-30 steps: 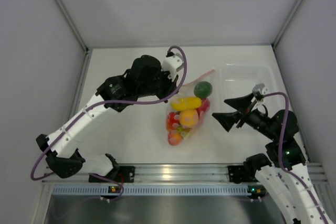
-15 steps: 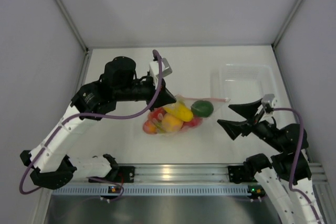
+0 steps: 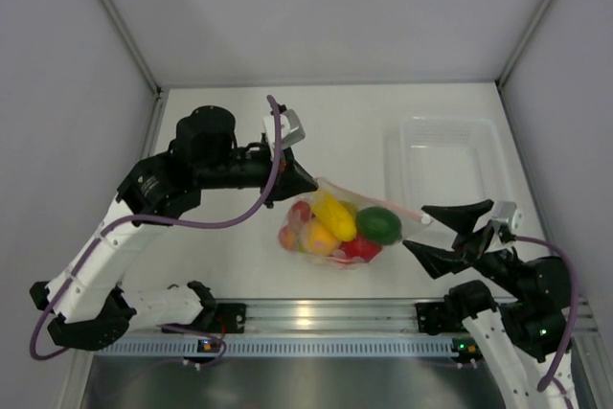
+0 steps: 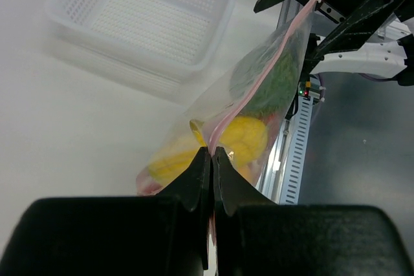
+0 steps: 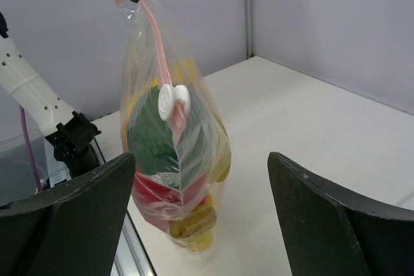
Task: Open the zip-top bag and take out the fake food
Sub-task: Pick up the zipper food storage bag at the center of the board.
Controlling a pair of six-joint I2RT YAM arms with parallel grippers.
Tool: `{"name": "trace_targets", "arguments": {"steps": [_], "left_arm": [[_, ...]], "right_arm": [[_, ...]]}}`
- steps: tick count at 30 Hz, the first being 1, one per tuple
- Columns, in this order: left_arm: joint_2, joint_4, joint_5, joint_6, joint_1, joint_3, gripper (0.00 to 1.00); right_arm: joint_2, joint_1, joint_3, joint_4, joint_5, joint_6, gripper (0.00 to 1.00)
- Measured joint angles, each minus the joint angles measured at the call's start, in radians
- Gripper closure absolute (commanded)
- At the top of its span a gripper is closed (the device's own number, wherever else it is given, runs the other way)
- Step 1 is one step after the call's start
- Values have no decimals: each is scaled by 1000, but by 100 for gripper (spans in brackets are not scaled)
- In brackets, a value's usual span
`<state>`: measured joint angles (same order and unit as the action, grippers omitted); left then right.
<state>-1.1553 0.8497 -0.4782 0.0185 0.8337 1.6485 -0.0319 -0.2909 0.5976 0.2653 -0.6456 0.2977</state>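
The white table (image 3: 354, 112) carries a clear tray (image 3: 445, 160) at its far right corner. The zip-top bag (image 3: 335, 227) hangs toward the near edge, right of the middle, zip strip (image 4: 259, 85) uppermost and closed, the fake food (image 3: 378, 225) – green, yellow and red pieces – bunched inside. The left gripper (image 4: 211, 159) is pinched tight on the bag's zip corner. The right gripper (image 3: 414, 227) is spread wide – its fingers stand either side of the white slider (image 5: 173, 102), clear of it.
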Motion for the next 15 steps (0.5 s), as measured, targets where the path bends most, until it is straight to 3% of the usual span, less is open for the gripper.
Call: {"name": "trace_targets", "arguments": {"steps": [15], "left_arm": [[8,2,-56,-11,0,33,100]], "right_arm": [[26,0,-61,-186,-179,88,60]]}}
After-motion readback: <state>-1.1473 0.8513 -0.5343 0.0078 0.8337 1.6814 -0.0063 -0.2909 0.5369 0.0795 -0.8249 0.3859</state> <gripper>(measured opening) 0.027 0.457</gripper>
